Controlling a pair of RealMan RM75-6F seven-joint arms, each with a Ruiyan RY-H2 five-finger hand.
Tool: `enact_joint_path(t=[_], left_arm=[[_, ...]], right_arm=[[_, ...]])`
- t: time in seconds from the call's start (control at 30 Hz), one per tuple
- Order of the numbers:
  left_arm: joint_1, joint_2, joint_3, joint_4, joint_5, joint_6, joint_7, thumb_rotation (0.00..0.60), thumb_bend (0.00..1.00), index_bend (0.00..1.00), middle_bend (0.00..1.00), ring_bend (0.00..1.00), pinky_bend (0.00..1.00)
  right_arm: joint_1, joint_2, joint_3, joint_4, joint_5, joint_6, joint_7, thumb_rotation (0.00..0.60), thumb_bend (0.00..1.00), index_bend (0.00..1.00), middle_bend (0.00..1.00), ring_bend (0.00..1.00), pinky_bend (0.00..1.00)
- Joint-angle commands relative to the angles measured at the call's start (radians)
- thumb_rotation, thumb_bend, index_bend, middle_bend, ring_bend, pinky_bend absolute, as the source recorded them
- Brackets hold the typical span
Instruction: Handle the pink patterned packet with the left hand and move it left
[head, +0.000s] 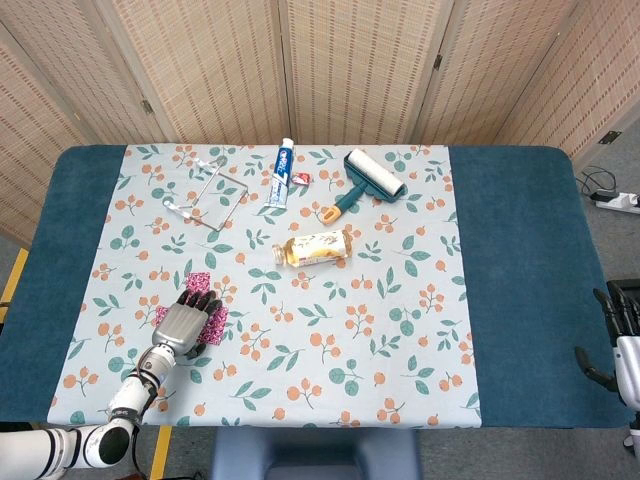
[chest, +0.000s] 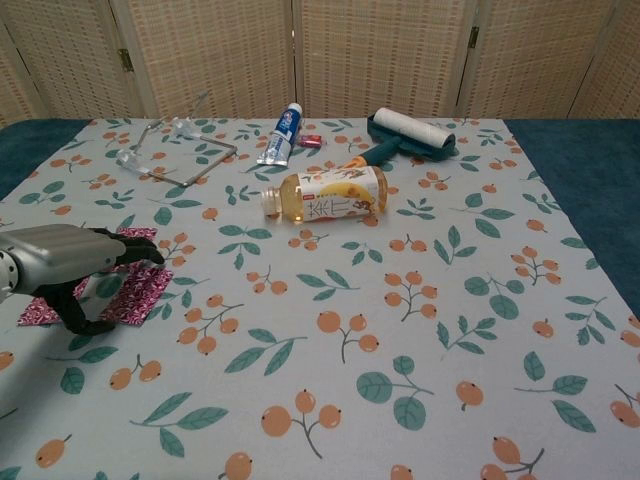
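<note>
The pink patterned packet (head: 214, 322) lies flat on the floral cloth near the table's front left, also seen in the chest view (chest: 141, 294). My left hand (head: 183, 321) arches over it, palm down, covering most of it in the head view. In the chest view the left hand (chest: 68, 262) has dark fingers (chest: 130, 250) bent down over the packet's far side and the thumb reaching its near edge. The packet stays flat, not lifted. My right hand (head: 622, 345) hangs off the table's right edge, holding nothing, fingers apart.
A tea bottle (head: 315, 246) lies on its side mid-table. Farther back are a toothpaste tube (head: 282, 173), a lint roller (head: 368, 181), a small red item (head: 301, 178) and a clear wire stand (head: 205, 193). Blue table cloth (head: 70, 240) lies left of the floral cloth.
</note>
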Motion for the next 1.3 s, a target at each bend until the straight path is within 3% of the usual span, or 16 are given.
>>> enact_joint_path(t=[0.03,0.63,1.07,1.3], left_arm=[[-0.001,-0.003,0.001,0.005,0.0,0.002,-0.003,0.582,0.36,0.1,0.0,0.0,0.0],[-0.001,-0.001,0.006,0.005,0.027,0.026,-0.028,0.6,0.36,0.21,0.0,0.0,0.0],[0.052,0.114,0.013,-0.105,0.07,0.116,-0.065,0.6,0.36,0.2,0.0,0.0,0.0],[0.093,0.146,0.022,-0.109,0.022,0.138,-0.082,0.6,0.36,0.2,0.0,0.0,0.0]], right_arm=[[0.0,0.0,0.0,-0.001,0.0,0.0,-0.001,0.6,0.36,0.0,0.0,0.0,0.0],[-0.003,-0.002,0.0,-0.001,-0.003,0.008,0.001,0.6,0.37,0.0,0.0,0.0,0.0],[-0.003,0.004,0.004,0.0,-0.004,0.014,0.004,0.6,0.36,0.0,0.0,0.0,0.0],[0.002,0.01,0.01,0.008,-0.005,0.013,0.011,0.6,0.37,0.0,0.0,0.0,0.0]])
